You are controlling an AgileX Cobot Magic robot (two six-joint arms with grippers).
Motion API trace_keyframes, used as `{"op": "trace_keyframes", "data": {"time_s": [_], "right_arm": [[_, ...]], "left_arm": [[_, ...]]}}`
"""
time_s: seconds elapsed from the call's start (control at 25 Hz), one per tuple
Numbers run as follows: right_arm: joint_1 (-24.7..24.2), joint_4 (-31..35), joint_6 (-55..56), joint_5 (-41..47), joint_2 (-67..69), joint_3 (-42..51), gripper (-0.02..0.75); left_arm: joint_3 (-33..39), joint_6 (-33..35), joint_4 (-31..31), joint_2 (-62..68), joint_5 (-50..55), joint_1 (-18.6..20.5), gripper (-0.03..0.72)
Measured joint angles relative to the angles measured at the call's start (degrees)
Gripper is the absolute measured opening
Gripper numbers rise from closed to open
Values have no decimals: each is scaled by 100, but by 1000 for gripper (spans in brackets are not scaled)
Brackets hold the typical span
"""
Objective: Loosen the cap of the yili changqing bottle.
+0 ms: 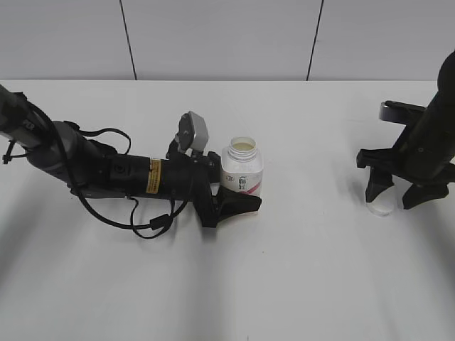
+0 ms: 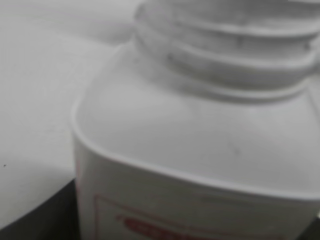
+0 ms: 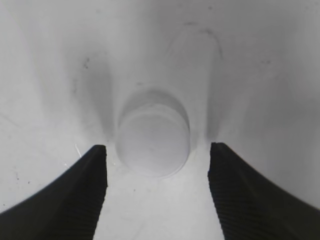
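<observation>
While the yili changqing bottle [image 1: 242, 169] stands uncapped near the desk's [image 1: 298, 284] middle, the left gripper [image 1: 238, 186] brackets its base; whether it grips cannot be told. Toward the right edge, the cap [image 3: 153, 144] lies between the right gripper's [image 3: 157, 187] wide-spread, non-touching fingers [image 3: 80, 195].

White bottle [image 2: 200, 150] seen very close and blurred, threaded neck [image 2: 225, 55] shown uncovered at the top, red label print [image 2: 165, 225] seen at the lower edge, white table [image 2: 45, 100] seen behind at left.
</observation>
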Motion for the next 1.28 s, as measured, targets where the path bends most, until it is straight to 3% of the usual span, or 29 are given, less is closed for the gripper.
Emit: {"op": "trace_keyframes", "data": {"time_s": [0.44, 1.04, 1.28], "right_arm": [[0, -61, 0, 136, 0, -77, 503], [0, -63, -6, 2182, 0, -1525, 501], [0, -67, -6, 2691, 0, -2101, 501]], "left_arm": [[4, -34, 231, -431, -18, 0, 502], [6, -1079, 561, -1352, -201, 0, 502], [6, -1504, 606, -1904, 537, 85, 502]]}}
